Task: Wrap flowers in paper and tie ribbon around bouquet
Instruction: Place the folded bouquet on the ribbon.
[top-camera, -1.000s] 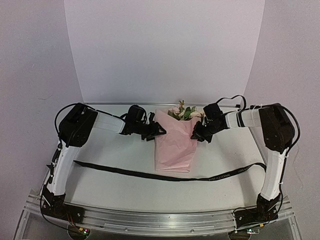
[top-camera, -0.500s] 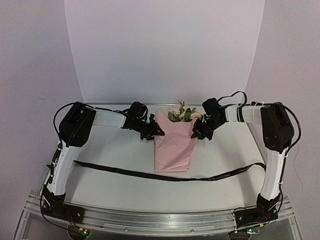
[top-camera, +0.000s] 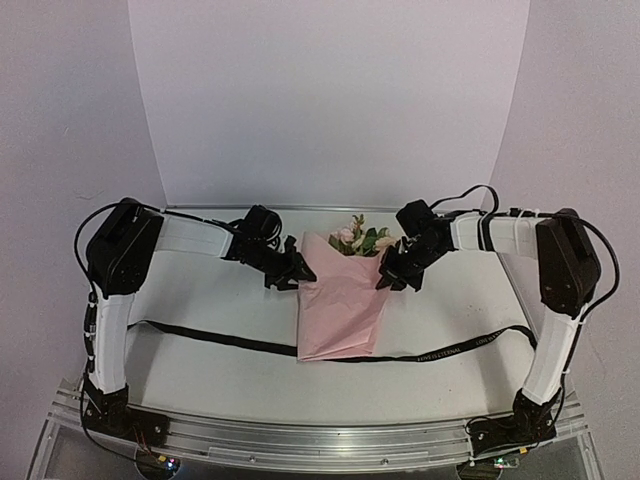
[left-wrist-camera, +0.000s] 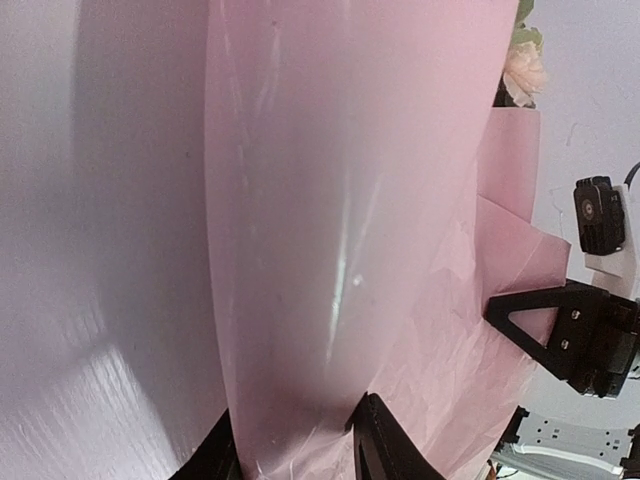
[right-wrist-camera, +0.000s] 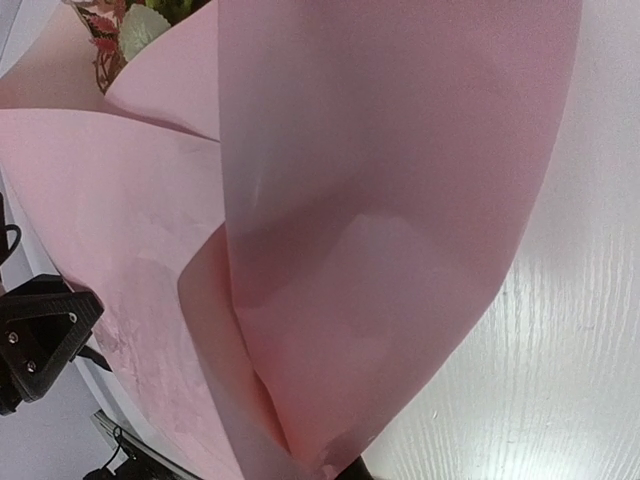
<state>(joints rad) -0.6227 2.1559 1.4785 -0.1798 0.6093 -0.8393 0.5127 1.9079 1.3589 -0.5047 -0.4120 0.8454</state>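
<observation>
The paper (top-camera: 342, 305) lies folded into a pink cone around the flowers (top-camera: 358, 238), whose cream blossoms and leaves stick out at the far end. My left gripper (top-camera: 290, 273) is at the cone's upper left edge. In the left wrist view its jaws (left-wrist-camera: 300, 440) are shut on a rolled fold of the paper (left-wrist-camera: 330, 220). At the upper right edge, my right gripper (top-camera: 392, 276) is pinched shut on the paper (right-wrist-camera: 380, 200). The black ribbon (top-camera: 220, 340) lies across the table, running under the bouquet's narrow end.
A white backdrop (top-camera: 330, 100) stands behind the table (top-camera: 200, 290). The ribbon's right end (top-camera: 500, 340) curves up near the right arm's upright link (top-camera: 560, 340). A metal rail (top-camera: 320, 440) runs along the near edge.
Both grippers and the bouquet have shifted left and toward the near edge, so its narrow end now covers the ribbon. My left jaws are still shut on the paper fold.
</observation>
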